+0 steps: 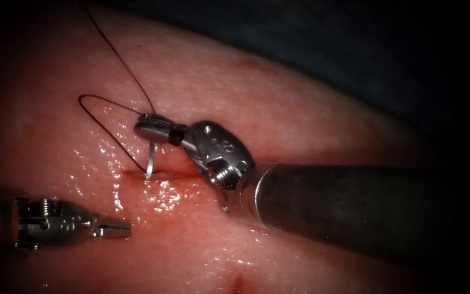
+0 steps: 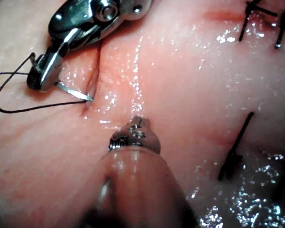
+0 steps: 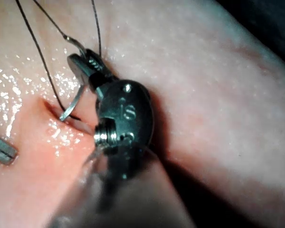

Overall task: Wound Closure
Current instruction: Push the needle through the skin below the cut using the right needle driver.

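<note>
Where the cut (image 1: 161, 175) opens in the tissue (image 1: 300, 125), the right tool (image 1: 147, 128) pinches the needle (image 1: 150, 160) near its thread end, tip entering the cut. Thread (image 1: 91, 100) loops beside it. Left tool (image 1: 118, 227), jaws together, holds nothing below the cut.

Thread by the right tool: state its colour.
Black. The thread loops dark against the pale tissue, clearest in the endoscope view.
</note>
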### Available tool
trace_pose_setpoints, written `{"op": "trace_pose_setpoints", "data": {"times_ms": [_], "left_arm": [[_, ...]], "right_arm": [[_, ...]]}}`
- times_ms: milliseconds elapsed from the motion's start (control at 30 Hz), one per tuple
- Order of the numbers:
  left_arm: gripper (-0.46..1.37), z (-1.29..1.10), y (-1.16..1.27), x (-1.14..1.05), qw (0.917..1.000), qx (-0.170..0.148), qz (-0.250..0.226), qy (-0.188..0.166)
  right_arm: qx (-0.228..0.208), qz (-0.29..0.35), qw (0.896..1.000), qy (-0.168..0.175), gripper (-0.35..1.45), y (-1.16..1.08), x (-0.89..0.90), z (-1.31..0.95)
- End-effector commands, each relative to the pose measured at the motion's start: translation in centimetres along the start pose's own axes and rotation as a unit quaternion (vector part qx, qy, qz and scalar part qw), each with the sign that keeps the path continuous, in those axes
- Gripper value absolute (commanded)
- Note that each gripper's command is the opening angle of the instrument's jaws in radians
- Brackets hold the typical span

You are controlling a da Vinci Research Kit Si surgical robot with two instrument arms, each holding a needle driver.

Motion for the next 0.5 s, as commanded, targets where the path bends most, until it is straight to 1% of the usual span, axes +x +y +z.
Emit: {"op": "trace_pose_setpoints", "data": {"times_ms": [33,200,367,500], "left_arm": [[-0.35,0.02,0.00,-0.01,1.0000,-0.002,0.001,0.000],[-0.35,0.04,-0.03,-0.03,1.0000,-0.002,0.000,0.000],[-0.35,0.05,-0.05,-0.02,1.0000,-0.003,0.000,0.000],[-0.35,0.04,-0.05,-0.02,1.0000,-0.003,0.000,0.000]], "right_arm": [[0.003,0.017,1.000,0.003,-0.35,0.00,0.02,0.01],[0.015,0.051,0.999,-0.002,-0.35,-0.01,-0.01,0.02],[0.028,0.083,0.996,-0.016,-0.35,-0.03,-0.07,0.02],[0.047,0.104,0.993,-0.036,-0.35,-0.09,-0.13,0.04]]}}
